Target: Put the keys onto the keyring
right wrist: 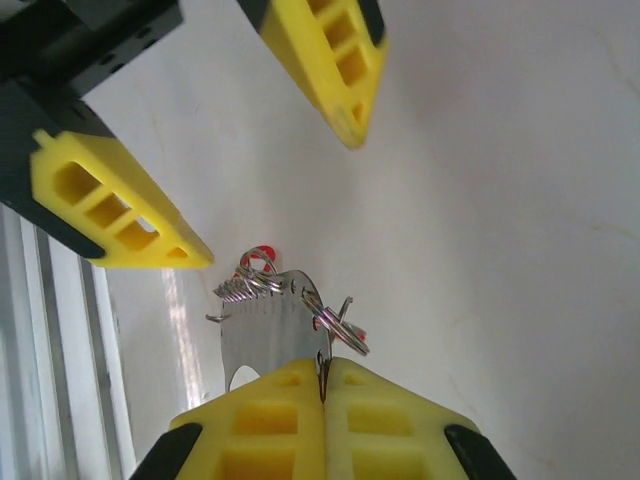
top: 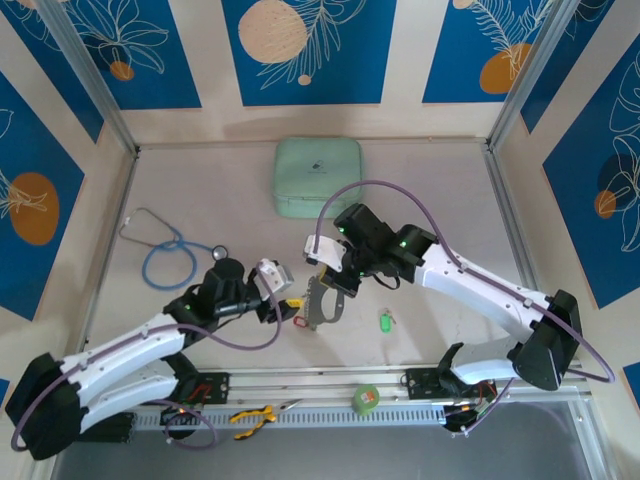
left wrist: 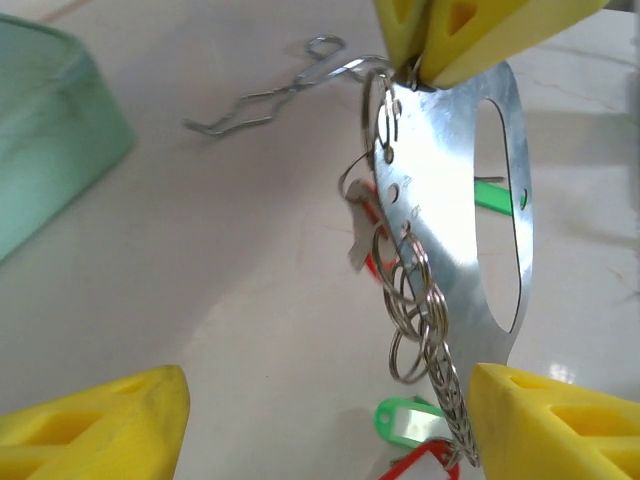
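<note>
- The left gripper (left wrist: 330,400) has its yellow fingers spread wide and grips nothing.
- A hanging bunch dangles in the gap, just beside the finger on the right of its own wrist view. Whether the two touch cannot be told.
- Straight ahead of it and higher, the right gripper (left wrist: 415,68) is pressed together on the top edge of the keyring (left wrist: 470,200). The keyring is a flat silvery oval loop held on edge above the table (left wrist: 200,300).
- Down the keyring's near edge hang small split rings (left wrist: 410,310), a little silver key (left wrist: 356,240), and a green tag (left wrist: 408,420) with a red one at the bottom.
- Beyond the keyring, on the right gripper's side, a green-tagged key (top: 385,320) lies loose on the table, well apart from both grippers.
- Probably passing the keyring to the left gripper is next:
  - Move the left fingers on to the keyring.
  - Close them on the keyring and its bunch.
  - The right clamp should hold the loop steady until the left has closed, then let go.
</note>
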`<action>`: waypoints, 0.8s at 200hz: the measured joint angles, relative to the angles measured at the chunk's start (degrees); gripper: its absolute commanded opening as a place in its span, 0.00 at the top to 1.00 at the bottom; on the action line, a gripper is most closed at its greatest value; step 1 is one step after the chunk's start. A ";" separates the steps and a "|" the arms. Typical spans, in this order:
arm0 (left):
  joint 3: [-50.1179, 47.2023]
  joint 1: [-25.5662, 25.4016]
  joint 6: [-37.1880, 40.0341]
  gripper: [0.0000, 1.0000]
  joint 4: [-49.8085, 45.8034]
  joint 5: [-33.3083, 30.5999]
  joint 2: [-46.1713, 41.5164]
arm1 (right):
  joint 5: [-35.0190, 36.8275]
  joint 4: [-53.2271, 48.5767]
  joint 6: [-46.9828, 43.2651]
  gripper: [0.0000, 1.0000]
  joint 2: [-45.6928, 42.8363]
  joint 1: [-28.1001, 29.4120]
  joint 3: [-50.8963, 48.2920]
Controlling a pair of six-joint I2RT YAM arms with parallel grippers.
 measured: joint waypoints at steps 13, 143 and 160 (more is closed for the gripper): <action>0.00 0.00 -0.76 0.37 3.10 2.60 3.15 | -0.24 -1.88 -0.35 1.00 0.72 0.22 0.90; 0.11 0.11 -11.37 1.00 21.75 20.65 16.17 | -1.99 -2.89 -3.67 1.00 0.42 0.98 1.84; 0.17 0.07 -11.30 1.00 22.64 22.16 16.68 | -2.89 -1.40 -5.22 0.99 -2.08 0.96 -0.50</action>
